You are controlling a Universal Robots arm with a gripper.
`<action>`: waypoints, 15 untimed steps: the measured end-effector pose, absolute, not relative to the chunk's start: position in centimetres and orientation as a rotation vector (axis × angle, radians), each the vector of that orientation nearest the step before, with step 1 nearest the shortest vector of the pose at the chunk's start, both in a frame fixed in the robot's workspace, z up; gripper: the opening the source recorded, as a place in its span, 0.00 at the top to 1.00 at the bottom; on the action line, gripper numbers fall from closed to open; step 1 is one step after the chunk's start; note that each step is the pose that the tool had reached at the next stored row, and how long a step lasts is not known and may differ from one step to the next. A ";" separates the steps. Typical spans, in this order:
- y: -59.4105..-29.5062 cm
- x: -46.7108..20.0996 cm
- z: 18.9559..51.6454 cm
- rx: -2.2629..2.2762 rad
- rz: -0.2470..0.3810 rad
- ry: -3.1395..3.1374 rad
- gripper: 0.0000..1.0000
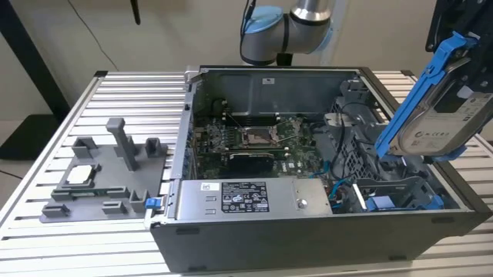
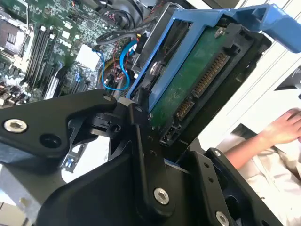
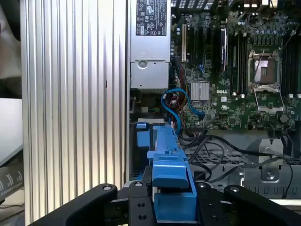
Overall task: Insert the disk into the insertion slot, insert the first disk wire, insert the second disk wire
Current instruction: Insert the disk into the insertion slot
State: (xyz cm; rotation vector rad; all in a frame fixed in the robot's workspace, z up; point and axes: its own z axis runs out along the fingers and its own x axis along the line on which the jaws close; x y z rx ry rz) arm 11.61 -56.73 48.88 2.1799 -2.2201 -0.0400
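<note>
Closest to my lens in both wrist views are the black links of the jaws. They are clamped on the disk, pinching the end of its blue carrier between two black fingers. In the second wrist view I see the drive's green circuit-board side and its row of connector pins facing the camera, with a person's hand beyond it.

From the exterior view, the disk hangs at the upper right of the frame, steeply tilted, its labelled silver face toward me. Its lower end points down into the open case. It is above the slot, the grey bay with blue clips at the case's lower right corner, and not yet in it. I think the lower end is clear of the metalwork, but from this angle I cannot be sure.

Inside the case, the motherboard lies flat in the middle, and the power supply runs along the near wall. Blue cables loop loosely between that box and the bay, their ends unplugged from the drive.

The case stands on a slatted table, and a grey fixture tray sits on it toward the exterior view's left. The arm shows at the top centre, behind the case.
</note>
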 end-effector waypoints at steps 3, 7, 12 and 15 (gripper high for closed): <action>-56.8 11.6 48.7 2.180 -0.040 -2.220 1.00; -56.9 11.6 48.4 2.180 -0.040 -2.220 1.00; -56.9 11.6 48.2 2.180 -0.040 -2.220 1.00; -56.9 11.6 48.2 2.180 -0.040 -2.220 1.00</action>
